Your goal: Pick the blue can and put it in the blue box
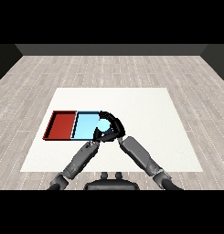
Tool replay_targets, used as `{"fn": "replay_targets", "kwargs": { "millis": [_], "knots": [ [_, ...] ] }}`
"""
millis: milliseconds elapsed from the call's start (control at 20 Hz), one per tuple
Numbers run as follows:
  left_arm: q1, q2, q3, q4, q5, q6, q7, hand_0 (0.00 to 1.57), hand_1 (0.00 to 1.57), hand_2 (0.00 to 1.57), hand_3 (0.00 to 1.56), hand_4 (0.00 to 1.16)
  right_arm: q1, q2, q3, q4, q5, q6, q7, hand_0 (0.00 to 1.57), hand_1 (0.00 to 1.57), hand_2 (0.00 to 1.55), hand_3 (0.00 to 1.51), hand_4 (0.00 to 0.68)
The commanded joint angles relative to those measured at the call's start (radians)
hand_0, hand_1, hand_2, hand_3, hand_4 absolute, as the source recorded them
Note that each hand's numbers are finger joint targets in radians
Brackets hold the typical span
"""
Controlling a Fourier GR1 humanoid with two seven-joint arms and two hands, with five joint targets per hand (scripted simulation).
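Observation:
The blue can (103,124) shows as a pale blue round top at the right end of the light blue tray (83,124). My right hand (114,124) reaches in from the lower right and curls round the can from its right side, with fingers arching over its far edge. Whether the can rests on the tray floor or hangs just above it is not visible. My left hand (97,138) lies at the tray's near right corner, just below the can, mostly merged with the dark shapes of the right hand.
The red tray (62,124) lies directly left of the blue one, sharing a wall. Both sit on the left half of the white table (145,119). Wooden floor surrounds the table.

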Motion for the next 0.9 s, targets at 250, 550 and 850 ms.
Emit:
{"fn": "replay_targets", "kwargs": {
  "millis": [250,550,850],
  "knots": [
    [-0.019,-0.011,0.015,-0.007,-0.061,0.032,0.039,1.57,1.57,1.57,1.5,1.14,0.019,0.009,-0.072,0.057,0.011,0.068,-0.045,0.0,0.0,0.0,0.0,0.0],
    [0.03,-0.004,0.064,-0.025,-0.112,-0.017,0.021,1.57,1.57,1.57,1.51,1.13,0.133,-0.012,-0.115,-0.14,0.054,0.113,0.03,0.0,0.0,0.0,0.0,0.0],
    [-0.008,-0.011,0.1,0.052,-0.137,-0.011,0.007,1.57,1.57,1.57,1.5,1.13,0.228,-0.058,-0.172,-0.303,0.046,0.144,0.086,0.0,0.0,0.0,0.0,0.0]
  ]
}}
